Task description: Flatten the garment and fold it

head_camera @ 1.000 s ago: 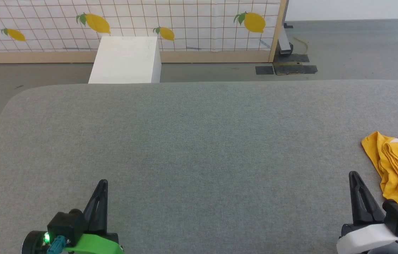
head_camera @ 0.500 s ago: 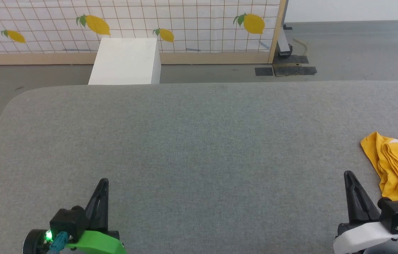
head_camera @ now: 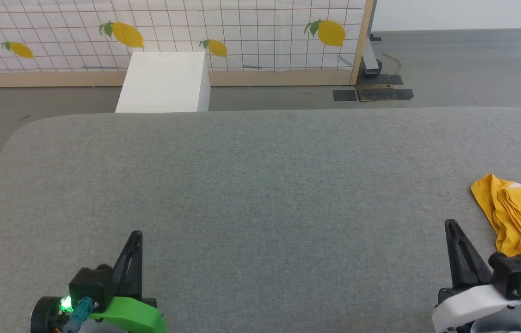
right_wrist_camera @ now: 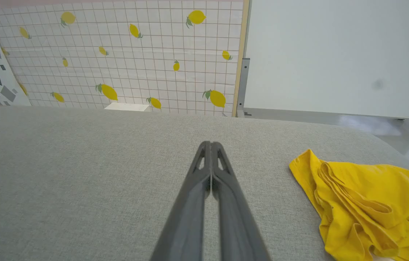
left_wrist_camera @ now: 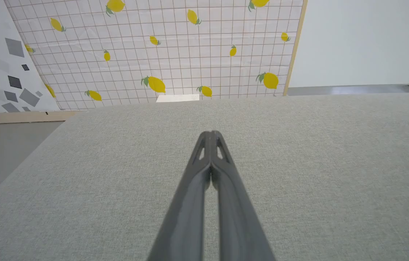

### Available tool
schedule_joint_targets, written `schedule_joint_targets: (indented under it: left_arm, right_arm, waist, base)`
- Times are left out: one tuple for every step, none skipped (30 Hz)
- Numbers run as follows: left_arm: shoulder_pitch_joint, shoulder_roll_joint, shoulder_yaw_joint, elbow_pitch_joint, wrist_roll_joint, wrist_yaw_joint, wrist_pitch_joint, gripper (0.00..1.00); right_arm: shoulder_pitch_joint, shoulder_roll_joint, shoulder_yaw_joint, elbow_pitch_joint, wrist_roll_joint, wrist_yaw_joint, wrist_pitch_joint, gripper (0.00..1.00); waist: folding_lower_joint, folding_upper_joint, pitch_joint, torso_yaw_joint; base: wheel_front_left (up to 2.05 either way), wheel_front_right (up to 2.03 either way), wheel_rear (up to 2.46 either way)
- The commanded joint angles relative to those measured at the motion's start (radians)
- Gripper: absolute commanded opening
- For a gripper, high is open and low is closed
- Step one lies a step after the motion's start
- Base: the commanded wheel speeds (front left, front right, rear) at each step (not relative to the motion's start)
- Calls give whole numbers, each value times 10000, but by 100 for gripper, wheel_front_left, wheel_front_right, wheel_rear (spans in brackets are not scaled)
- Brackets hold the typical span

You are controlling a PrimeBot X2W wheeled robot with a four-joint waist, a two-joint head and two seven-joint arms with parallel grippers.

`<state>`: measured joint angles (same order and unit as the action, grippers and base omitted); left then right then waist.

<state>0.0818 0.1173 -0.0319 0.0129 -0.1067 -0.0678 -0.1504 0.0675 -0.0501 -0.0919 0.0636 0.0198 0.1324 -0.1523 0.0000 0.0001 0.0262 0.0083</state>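
We look down on the table point(head_camera: 260, 185) from the head; wrist cams skim low, all facing the screen point(head_camera: 251, 27).

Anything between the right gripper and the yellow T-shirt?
No. In the right wrist view, bare grey padded surface separates the right gripper from the garment, crumpled to its right.

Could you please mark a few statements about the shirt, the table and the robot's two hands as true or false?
1. The garment lies at the right side of the grey table. True.
2. The right hand grips the garment. False: it is shut on nothing, beside the cloth.
3. The left hand is shut. True.
4. The garment is spread flat. False: it is bunched in folds.
5. A white box stands beyond the table. True.
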Motion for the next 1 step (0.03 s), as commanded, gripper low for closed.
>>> schedule_joint_targets:
  left_arm:
    - [-185, -86, 51, -47, 75, 100, 44, 0]
  right_arm:
    - [-179, 0, 56, -73, -46, -7, 67, 0]
  waist:
    - [0, -1, -5, -2]
  base:
    - [0, 0, 0]
